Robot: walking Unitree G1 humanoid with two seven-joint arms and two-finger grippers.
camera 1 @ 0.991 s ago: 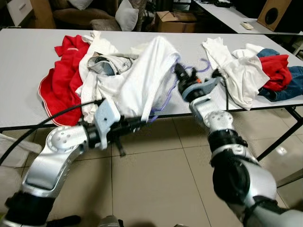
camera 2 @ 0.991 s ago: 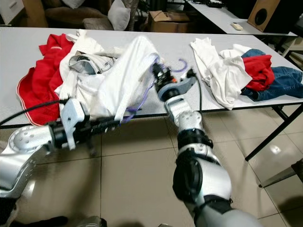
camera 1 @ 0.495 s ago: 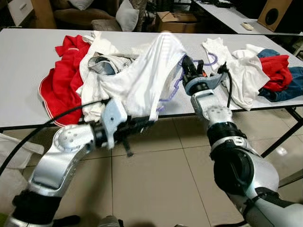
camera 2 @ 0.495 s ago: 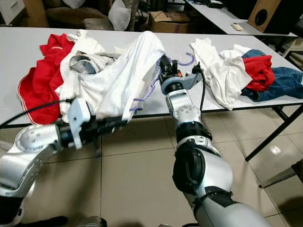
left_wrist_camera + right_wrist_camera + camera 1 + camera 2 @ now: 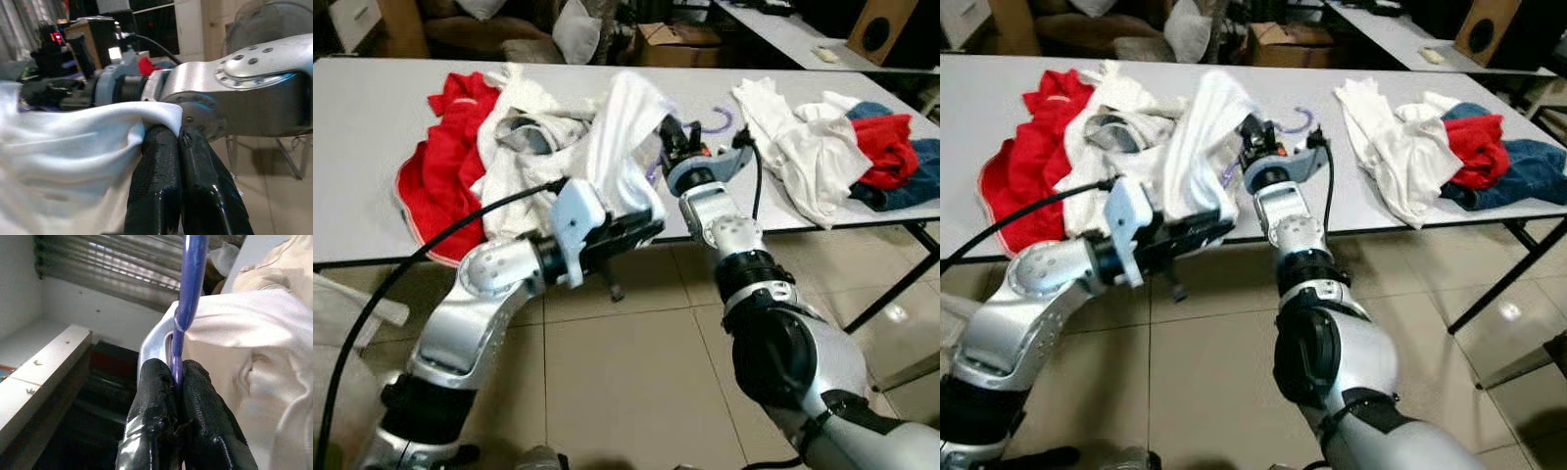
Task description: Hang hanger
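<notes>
A purple hanger [image 5: 719, 118] sits inside a white garment [image 5: 625, 122], raised over the grey table [image 5: 372, 117]; its hook pokes out toward the right. My right gripper [image 5: 669, 139] is shut on the hanger's purple bar [image 5: 188, 279], seen pinched between its black fingers [image 5: 151, 396] in the right wrist view. My left gripper [image 5: 644, 231] is at the table's front edge, shut on the garment's lower hem [image 5: 156, 115]. The cloth hides most of the hanger frame.
On the table lie a red garment [image 5: 445, 147], a heap of white clothes [image 5: 524, 122], a white shirt [image 5: 803, 147] and red and blue clothes [image 5: 891, 147] at the right. A table leg [image 5: 891, 284] slants over the tiled floor. Behind stand a cardboard box [image 5: 671, 44] and a speaker [image 5: 876, 24].
My left gripper rose up and right to the table edge with the hem. My right gripper shifted left with the hanger. The white garment bunched narrower between them.
</notes>
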